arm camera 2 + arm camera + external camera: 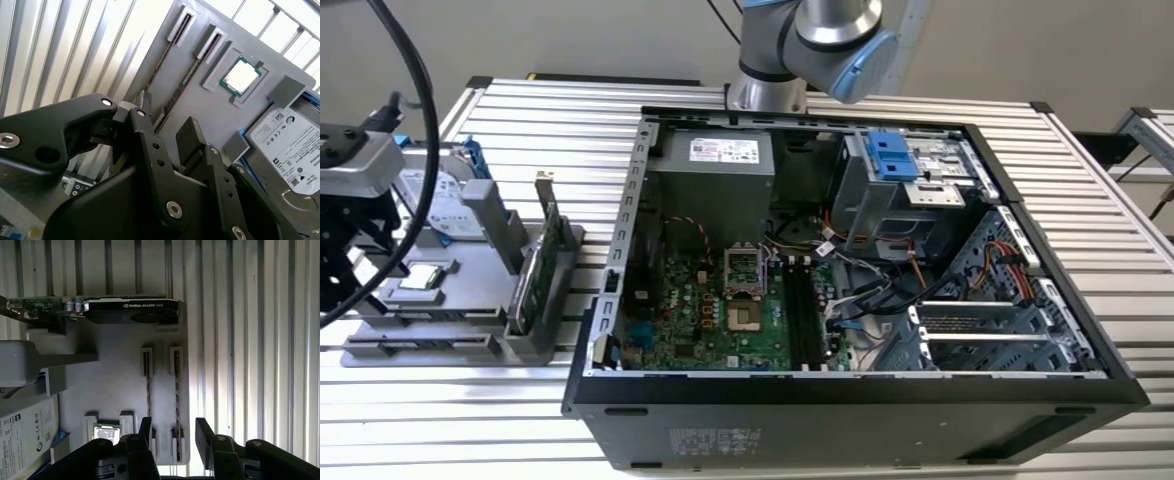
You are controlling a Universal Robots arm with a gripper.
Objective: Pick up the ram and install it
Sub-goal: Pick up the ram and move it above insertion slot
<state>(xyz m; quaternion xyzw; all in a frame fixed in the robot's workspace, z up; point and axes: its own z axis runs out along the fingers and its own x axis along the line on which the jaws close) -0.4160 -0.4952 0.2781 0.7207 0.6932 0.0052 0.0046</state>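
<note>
Two rams stand edge-on in the slots of a grey fixture (115, 385). One ram (176, 390) (187, 82) lines up with the gap between my black fingers; the other ram (147, 385) (167, 55) sits in the neighbouring slot. My gripper (173, 432) (167, 117) hovers open above the fixture, with nothing held. In the exterior view the gripper (350, 270) hangs over the fixture (467, 300) at the exterior view's left. The open computer case (854, 390) lies in the middle with its green motherboard (707, 320) exposed.
On the fixture also sit a processor chip (106, 431) (241, 76), a hard drive (290, 150) (25, 430) and a graphics card (125, 310) (534, 270) standing upright. A black cable (414, 90) hangs near the gripper. The table is ribbed aluminium (547, 110).
</note>
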